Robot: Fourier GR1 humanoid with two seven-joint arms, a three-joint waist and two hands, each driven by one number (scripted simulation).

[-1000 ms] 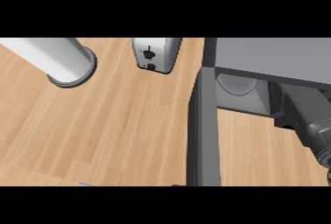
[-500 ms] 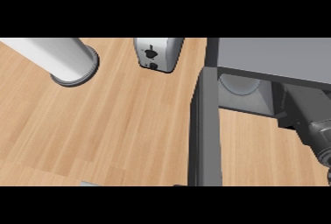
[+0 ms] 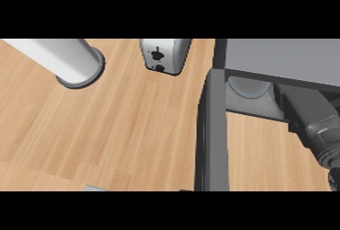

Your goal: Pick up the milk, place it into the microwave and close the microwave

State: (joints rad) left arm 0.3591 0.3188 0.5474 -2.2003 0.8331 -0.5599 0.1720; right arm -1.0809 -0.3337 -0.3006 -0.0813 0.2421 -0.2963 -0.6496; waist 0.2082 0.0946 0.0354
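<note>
Inside the open microwave (image 3: 285, 56) at upper right, a pale rounded shape (image 3: 247, 87) is the turntable plate. Its door (image 3: 211, 134) stands open, running down the counter (image 3: 100, 134) left of the cavity. Only the right forearm (image 3: 312, 121) shows, reaching into the cavity; the hand is hidden, so its fingers cannot be judged. Farther left stand a toaster (image 3: 164, 55) and a pale cylinder (image 3: 66, 58).

A grey forearm (image 3: 317, 117) shows at the right edge: boxy upper casing, then a rounded, ribbed darker segment lower down.
</note>
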